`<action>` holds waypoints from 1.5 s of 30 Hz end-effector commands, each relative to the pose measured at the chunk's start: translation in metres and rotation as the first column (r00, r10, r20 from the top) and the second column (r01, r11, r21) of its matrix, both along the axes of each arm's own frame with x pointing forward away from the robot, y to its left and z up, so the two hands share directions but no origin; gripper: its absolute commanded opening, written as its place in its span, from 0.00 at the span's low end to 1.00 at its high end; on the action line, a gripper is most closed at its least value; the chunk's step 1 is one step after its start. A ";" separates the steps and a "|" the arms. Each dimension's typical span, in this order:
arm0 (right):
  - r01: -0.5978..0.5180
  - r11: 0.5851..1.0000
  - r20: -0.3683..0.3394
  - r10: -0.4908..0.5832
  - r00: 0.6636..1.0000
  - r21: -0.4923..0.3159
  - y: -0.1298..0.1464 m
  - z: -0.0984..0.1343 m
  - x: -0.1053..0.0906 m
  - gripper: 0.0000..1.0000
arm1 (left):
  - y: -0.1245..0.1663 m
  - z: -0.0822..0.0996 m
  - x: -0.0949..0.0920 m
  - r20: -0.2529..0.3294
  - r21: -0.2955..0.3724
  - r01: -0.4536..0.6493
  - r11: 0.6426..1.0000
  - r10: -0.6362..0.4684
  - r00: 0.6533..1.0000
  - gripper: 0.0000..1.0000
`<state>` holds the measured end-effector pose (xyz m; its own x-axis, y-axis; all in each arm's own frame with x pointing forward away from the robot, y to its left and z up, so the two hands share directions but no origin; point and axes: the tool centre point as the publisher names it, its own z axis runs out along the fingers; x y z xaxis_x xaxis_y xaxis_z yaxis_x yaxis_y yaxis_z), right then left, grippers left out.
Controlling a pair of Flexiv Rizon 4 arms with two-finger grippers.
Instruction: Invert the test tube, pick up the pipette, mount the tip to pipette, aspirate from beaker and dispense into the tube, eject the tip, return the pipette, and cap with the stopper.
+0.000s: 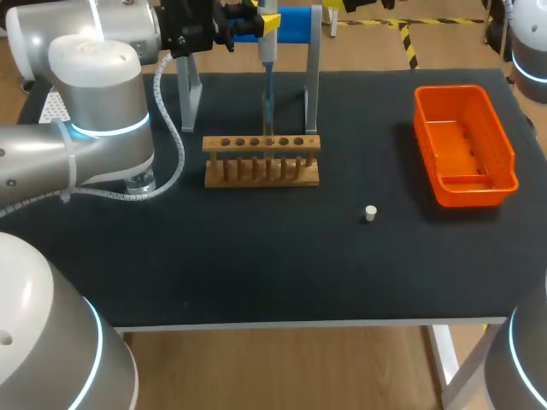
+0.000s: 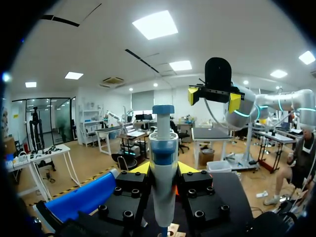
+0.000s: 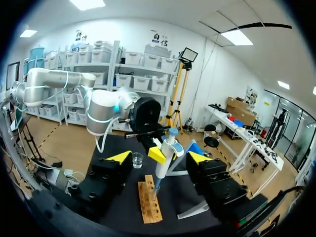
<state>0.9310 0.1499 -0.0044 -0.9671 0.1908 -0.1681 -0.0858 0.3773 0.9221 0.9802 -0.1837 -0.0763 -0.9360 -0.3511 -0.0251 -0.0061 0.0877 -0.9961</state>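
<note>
Left gripper clamped on the pipette, which is held upright over the wooden test tube rack, tip down at a middle hole. Right gripper spread wide and empty, raised facing the pipette. Stopper lies on the black table, between the rack and the orange bin. Beaker stands beside the left arm.

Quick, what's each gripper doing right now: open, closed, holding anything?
Left gripper: closed on the pipette.
Right gripper: open, holding nothing.
</note>
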 end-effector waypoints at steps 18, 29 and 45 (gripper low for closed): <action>-0.173 0.948 0.033 0.170 0.985 0.268 0.034 0.017 0.022 0.00 | -0.001 -0.001 0.000 0.002 -0.003 -0.001 1.000 0.001 1.000 0.00; -0.206 0.934 -0.027 0.224 0.974 0.292 0.057 0.028 0.030 0.00 | -0.001 -0.001 0.000 0.002 -0.003 -0.001 1.000 0.001 1.000 0.00; -0.203 0.934 -0.094 0.239 0.966 0.294 0.079 0.017 0.040 0.00 | -0.001 -0.001 0.000 0.002 -0.003 -0.001 1.000 0.001 1.000 0.00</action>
<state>0.9668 0.2266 0.0140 -0.9999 -0.0044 -0.0140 -0.0143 0.0881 0.9960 0.9802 -0.1838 -0.0763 -0.9360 -0.3511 -0.0251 -0.0062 0.0877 -0.9961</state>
